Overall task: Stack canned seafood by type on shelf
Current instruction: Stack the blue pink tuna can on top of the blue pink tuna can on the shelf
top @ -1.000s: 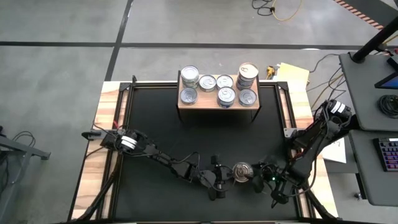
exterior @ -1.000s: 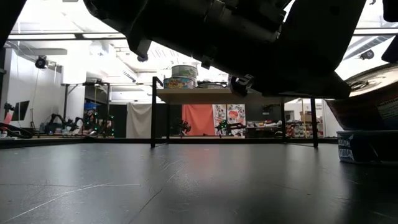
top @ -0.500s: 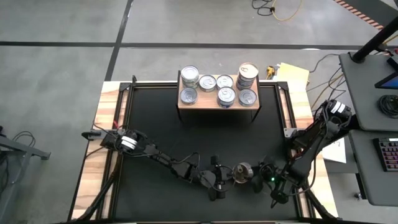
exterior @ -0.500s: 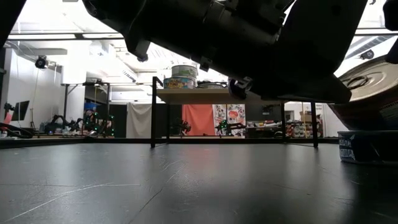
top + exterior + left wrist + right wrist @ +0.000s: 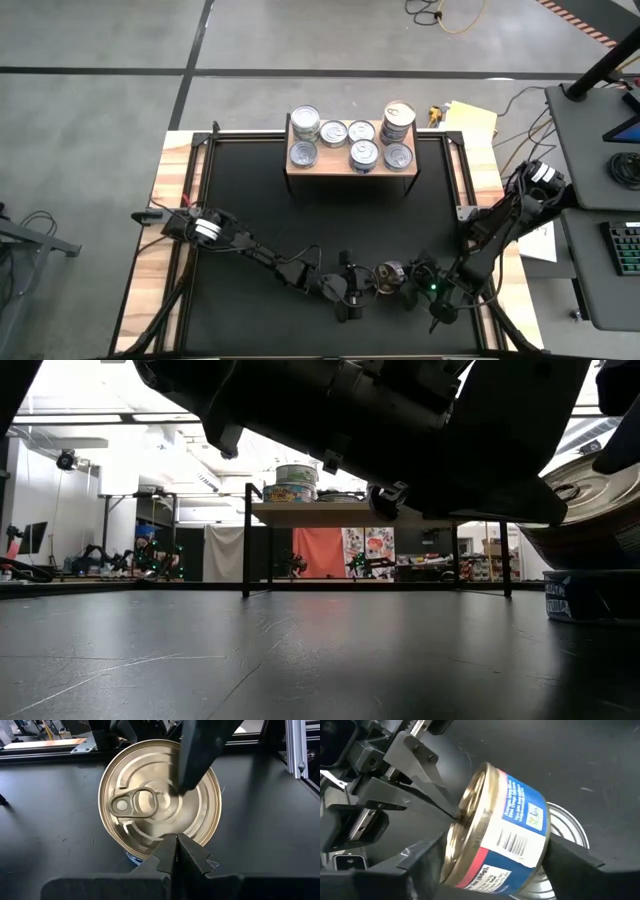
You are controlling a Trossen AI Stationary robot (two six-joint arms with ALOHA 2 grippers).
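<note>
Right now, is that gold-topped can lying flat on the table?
No. In the right wrist view the gold-topped can is tipped on its side between the right gripper's fingers, above another can on the table.

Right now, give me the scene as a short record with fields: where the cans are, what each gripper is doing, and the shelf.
shelf: wooden shelf at the table's far edge
cans on shelf: several silver-topped cans, some stacked
can in play: gold-topped can, tilted, near the table's front edge
second can: silver-topped can lying under it
right gripper: right gripper with a finger on each side of the gold-topped can
left gripper: left gripper shut, tip against that can's rim
</note>
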